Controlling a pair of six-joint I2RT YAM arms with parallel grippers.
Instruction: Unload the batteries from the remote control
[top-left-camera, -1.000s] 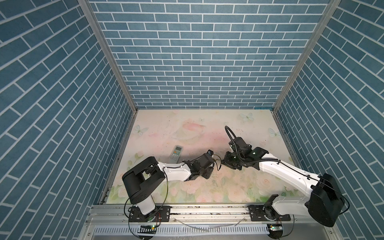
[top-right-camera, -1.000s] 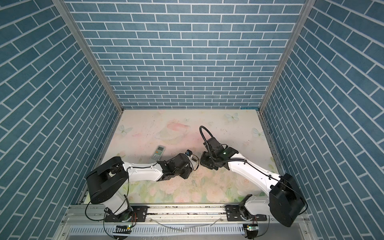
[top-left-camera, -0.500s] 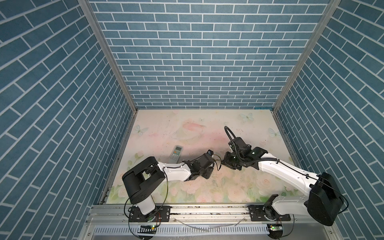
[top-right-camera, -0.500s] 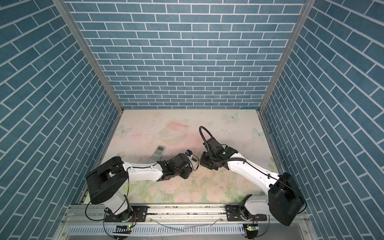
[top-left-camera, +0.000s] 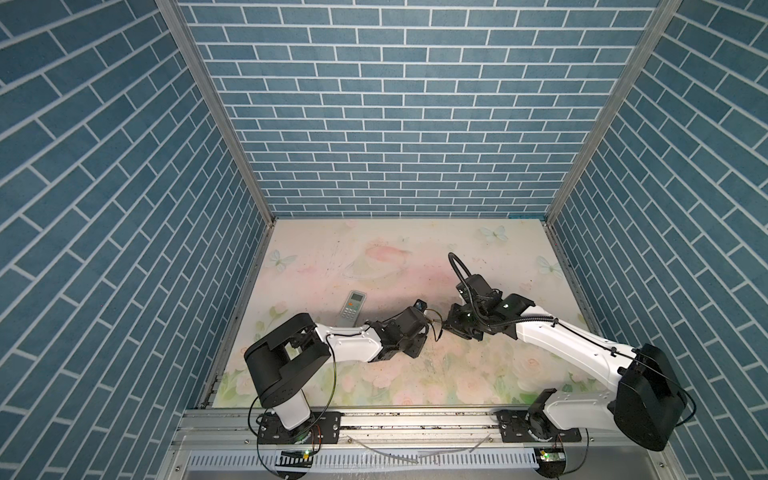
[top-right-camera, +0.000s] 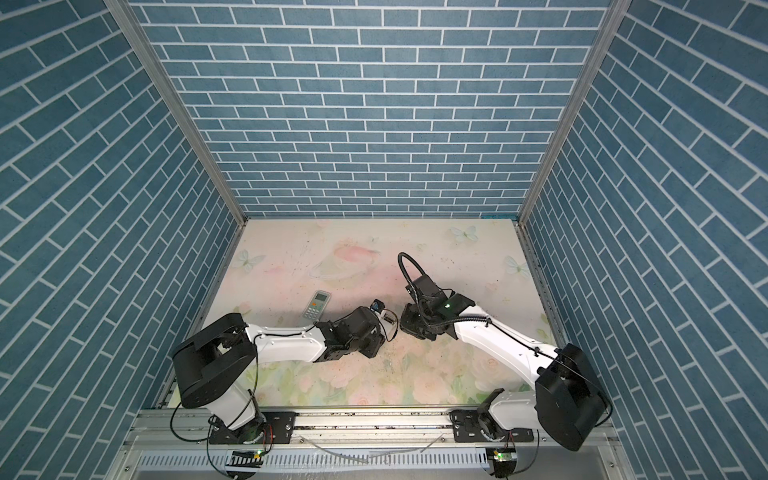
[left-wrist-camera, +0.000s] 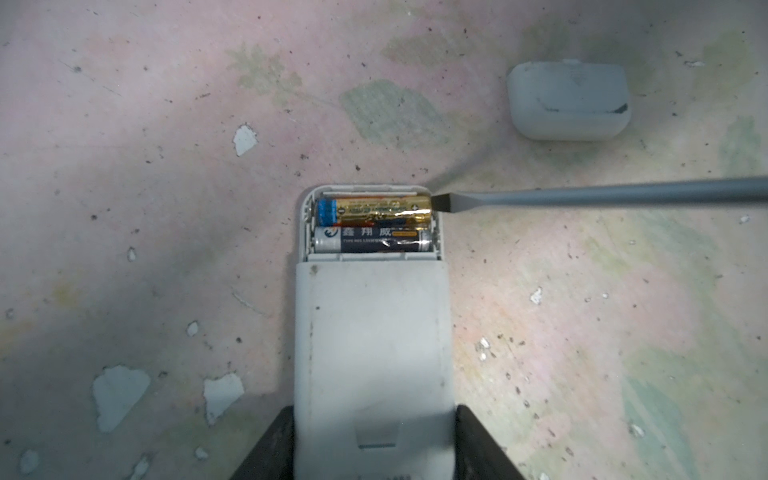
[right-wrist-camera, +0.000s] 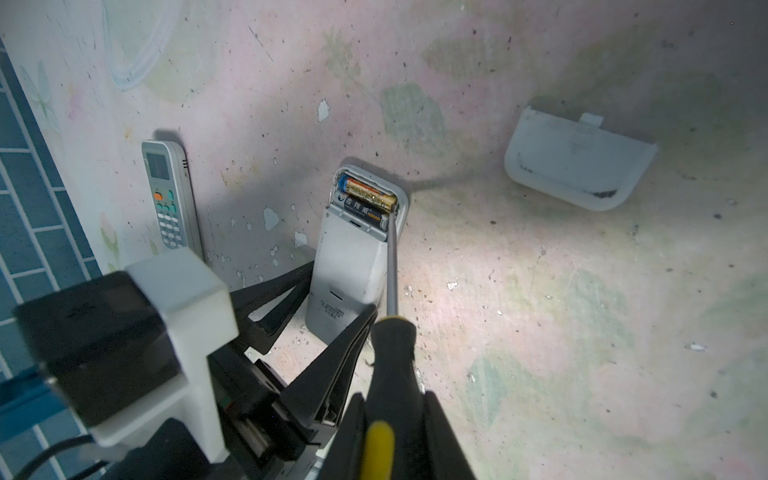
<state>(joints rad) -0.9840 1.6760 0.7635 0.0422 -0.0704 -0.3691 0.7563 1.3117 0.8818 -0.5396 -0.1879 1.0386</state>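
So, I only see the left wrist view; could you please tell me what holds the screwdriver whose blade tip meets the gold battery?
Observer: The right gripper is shut on the black-and-yellow handle of the screwdriver.
Operator: Thanks. Is anything else on the table besides the loose cover?
Observer: Yes, a second remote lies buttons-up, apart from the remote control in the left gripper.
Operator: Is it near the cover?
Observer: No, it lies on the opposite side of the held remote from the cover.

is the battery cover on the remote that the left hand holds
No, the cover lies apart from the remote, and both batteries show in its open bay.
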